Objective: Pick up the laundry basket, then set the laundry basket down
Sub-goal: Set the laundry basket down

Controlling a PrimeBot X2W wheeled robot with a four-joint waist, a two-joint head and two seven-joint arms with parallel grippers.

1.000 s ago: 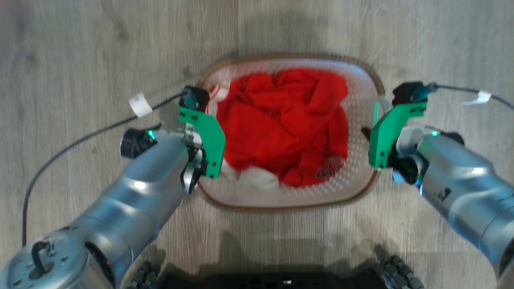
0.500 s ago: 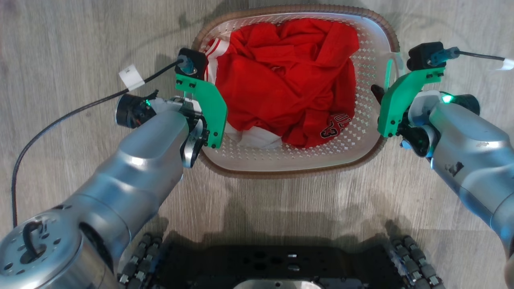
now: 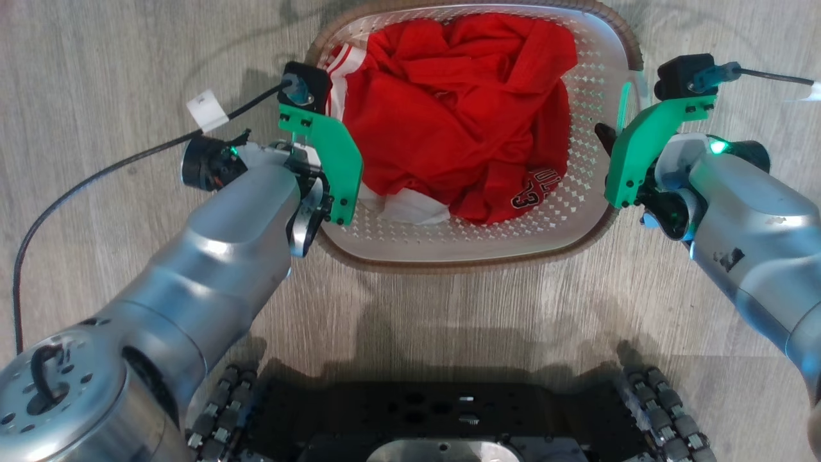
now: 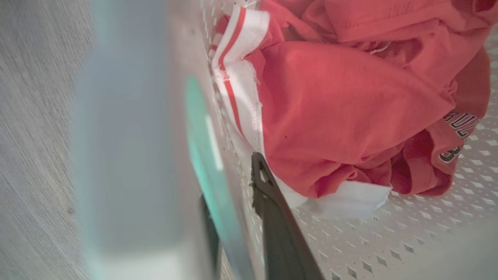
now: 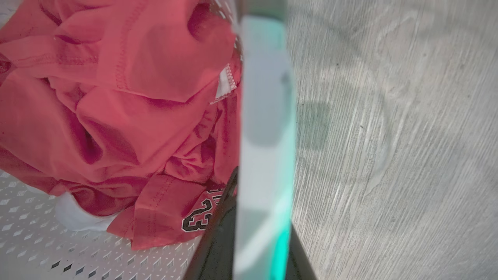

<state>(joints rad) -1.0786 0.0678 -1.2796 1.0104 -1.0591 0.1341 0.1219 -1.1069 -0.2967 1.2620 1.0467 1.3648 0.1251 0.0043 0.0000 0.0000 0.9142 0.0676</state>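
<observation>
**Two-claw hold on a loaded laundry basket: hazards and count**

**Position.** The laundry basket (image 3: 449,263) lies between our two claws, above the wood floor (image 3: 96,77). We cannot tell whether its base is off the floor. The left claw (image 4: 237,217) is clamped over the left handle (image 4: 132,155), with one dark finger inside the perforated wall and one outside. The right claw (image 5: 260,237) is pinched almost together on the thin right handle (image 5: 264,116), a finger on each side.

**Hazards, in our judgement.**
1. Basket: the whole load hangs on two narrow pinches. If one arm runs ahead of the other, the basket could tilt or twist between the claws. A handle could then slide out of the fingers.
2. Red jersey (image 3: 449,115): it is heaped just inboard of the left claw's inner finger. A tilt toward either claw could spill it over the rim, and loose cloth could catch on a finger at release.
3. Cable (image 3: 128,167): it trails outboard of the left claw across the floor and could drag or snag as the arm travels.

**Count.**
- One basket.
- One red jersey, numbered 23.
- One white cloth (image 3: 410,208) under it, nearer the left claw. We cannot tell whether it is a separate garment.
- Two handles, each gripped.
- Two cables, counting a second cable (image 3: 770,77) outboard of the right claw.
- Two claws.
</observation>
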